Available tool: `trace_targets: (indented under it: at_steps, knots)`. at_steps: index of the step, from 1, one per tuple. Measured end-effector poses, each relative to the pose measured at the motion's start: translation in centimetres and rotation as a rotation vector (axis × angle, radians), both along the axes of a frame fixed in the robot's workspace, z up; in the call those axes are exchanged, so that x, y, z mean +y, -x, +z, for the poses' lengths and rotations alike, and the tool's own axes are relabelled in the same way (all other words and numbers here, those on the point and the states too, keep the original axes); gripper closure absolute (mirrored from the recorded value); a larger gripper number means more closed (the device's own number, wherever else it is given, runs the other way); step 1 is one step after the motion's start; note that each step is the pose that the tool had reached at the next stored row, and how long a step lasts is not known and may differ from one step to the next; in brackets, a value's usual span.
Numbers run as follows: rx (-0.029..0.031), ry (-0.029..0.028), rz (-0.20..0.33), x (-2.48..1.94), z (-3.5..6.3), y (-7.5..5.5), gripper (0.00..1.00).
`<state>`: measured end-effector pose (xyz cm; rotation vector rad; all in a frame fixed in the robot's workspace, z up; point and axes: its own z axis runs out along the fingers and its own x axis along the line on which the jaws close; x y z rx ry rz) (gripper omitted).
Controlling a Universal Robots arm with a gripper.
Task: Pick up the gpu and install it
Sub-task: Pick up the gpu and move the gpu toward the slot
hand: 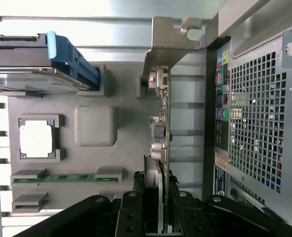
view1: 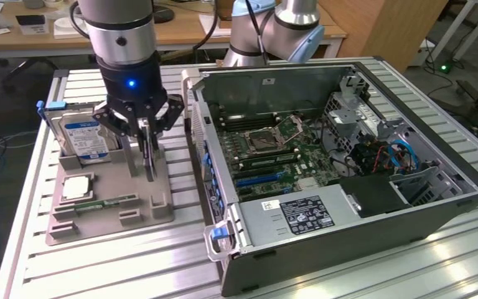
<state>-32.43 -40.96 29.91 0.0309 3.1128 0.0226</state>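
Note:
The gpu (view1: 149, 163) stands on edge at the grey holder tray (view1: 139, 215), beside the open computer case (view1: 330, 156). In the wrist view the gpu (hand: 162, 128) is seen edge-on, its pale metal bracket at the far end. My gripper (view1: 144, 138) comes down from above and is shut on the card's upper edge. In the wrist view my gripper (hand: 155, 210) has a black finger on each side of the card. Whether the card's lower edge still rests in the tray's slot cannot be told. The case's blue expansion slots (view1: 260, 180) lie bare on the motherboard.
A silver hard drive (view1: 81, 137) with a blue label stands in the tray on the exterior view's left of the gripper. A square processor (view1: 77, 187) and a green memory stick (view1: 102, 204) lie in the tray's nearer pockets. The case's perforated rear wall (hand: 254, 123) is close beside the card.

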Motion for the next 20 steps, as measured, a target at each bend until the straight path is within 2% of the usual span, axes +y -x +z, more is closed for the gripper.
trace_targets:
  at_steps: [8,20]
  knots:
    - [-0.0002,0.0009,0.000,0.01,2.37,0.0,0.73]
    - [0.0002,0.0010,0.000,0.01,7.35,0.0,0.73]
